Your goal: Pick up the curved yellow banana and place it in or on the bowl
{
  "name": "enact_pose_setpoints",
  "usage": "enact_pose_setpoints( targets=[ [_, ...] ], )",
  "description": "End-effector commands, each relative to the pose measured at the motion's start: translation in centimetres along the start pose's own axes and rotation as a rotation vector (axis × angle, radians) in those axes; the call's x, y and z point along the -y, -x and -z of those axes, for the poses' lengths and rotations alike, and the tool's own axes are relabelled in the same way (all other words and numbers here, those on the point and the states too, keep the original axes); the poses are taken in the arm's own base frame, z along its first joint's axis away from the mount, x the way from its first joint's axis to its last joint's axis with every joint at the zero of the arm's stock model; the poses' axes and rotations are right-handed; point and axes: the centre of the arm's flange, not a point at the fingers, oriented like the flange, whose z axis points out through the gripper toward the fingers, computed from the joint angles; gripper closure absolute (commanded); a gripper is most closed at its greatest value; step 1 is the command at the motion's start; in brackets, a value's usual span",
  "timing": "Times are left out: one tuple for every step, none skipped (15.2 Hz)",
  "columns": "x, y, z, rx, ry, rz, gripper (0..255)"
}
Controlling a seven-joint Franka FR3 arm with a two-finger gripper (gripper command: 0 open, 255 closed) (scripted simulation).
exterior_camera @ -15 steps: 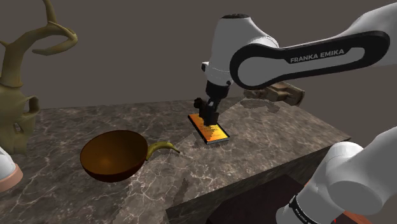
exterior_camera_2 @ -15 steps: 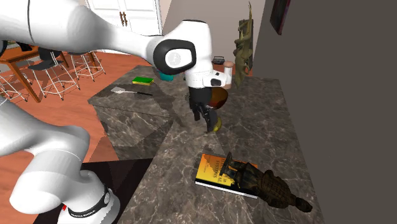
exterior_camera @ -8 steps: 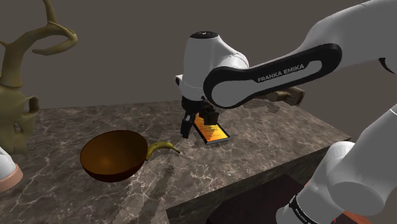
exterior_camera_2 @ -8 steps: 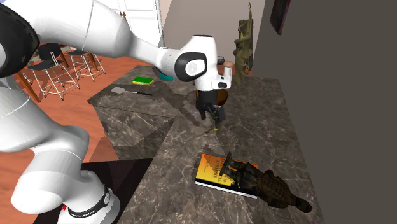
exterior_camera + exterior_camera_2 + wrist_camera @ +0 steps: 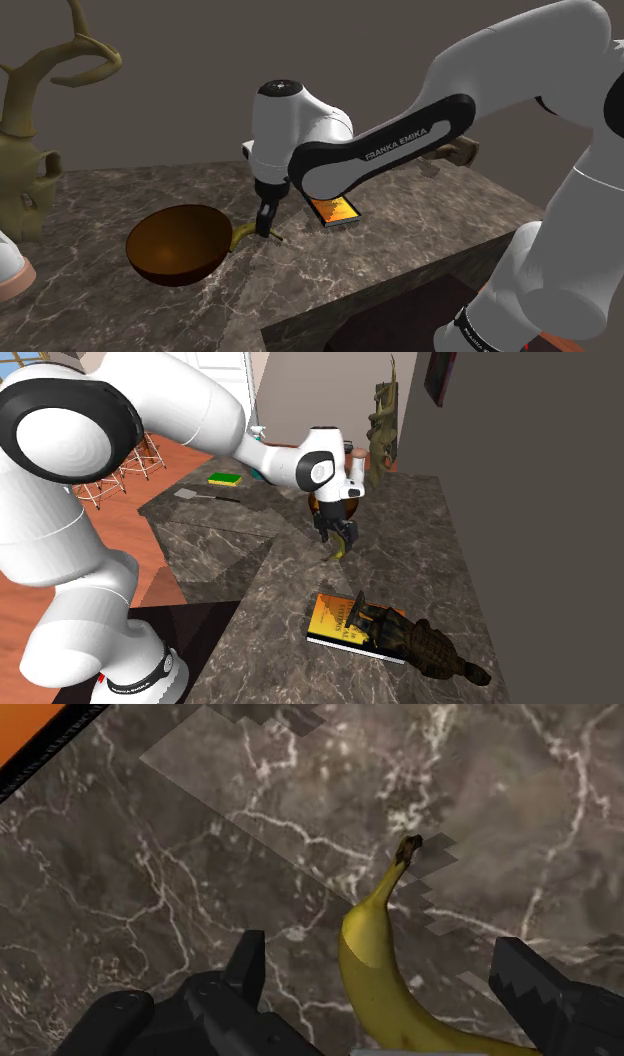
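Dark veined stone makes the counter [image 5: 400,250], and the white arm [image 5: 300,130] bends low over its middle part. The brown bowl [image 5: 178,243] sits there, away from the counter's edges, and the orange book [image 5: 338,210] lies nearer the far edge. The yellow banana [image 5: 385,984] lies flat on the stone, just beside the bowl's rim. The gripper [image 5: 266,222] hangs over it with fingers [image 5: 245,966] spread, one at each side, not touching it. I judge the danger so: they stand near the narrow stem end, so the curved banana may turn or slip out, and one finger may push the bowl.
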Motion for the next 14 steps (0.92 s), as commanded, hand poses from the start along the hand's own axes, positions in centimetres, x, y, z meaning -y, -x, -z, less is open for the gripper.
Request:
enact_pose_setpoints(
  targets=[
    [0.1, -0.3, -1.1, -0.001, 0.0, 0.002, 0],
    [0.1, -0.3, -1.6, -0.001, 0.0, 0.002, 0],
    [0.1, -0.3, -2.1, -0.001, 0.0, 0.002, 0],
    [0.1, -0.3, -2.6, -0.001, 0.0, 0.002, 0],
    [0.1, -0.3, -3.0, -0.001, 0.0, 0.002, 0],
    [0.1, -0.3, -3.0, -0.001, 0.0, 0.002, 0],
    [0.1, -0.3, -3.0, -0.001, 0.0, 0.002, 0],
    [0.1, -0.3, -3.0, -0.001, 0.0, 0.002, 0],
    [0.1, -0.3, -3.0, -0.001, 0.0, 0.002, 0],
    [0.1, -0.3, -3.0, -0.001, 0.0, 0.002, 0],
    [0.1, -0.3, -3.0, -0.001, 0.0, 0.002, 0],
    [0.1, -0.3, -2.9, -0.001, 0.0, 0.002, 0],
    [0.1, -0.3, -2.9, -0.001, 0.0, 0.002, 0],
    [0.1, -0.3, -2.9, -0.001, 0.0, 0.002, 255]
  ],
)
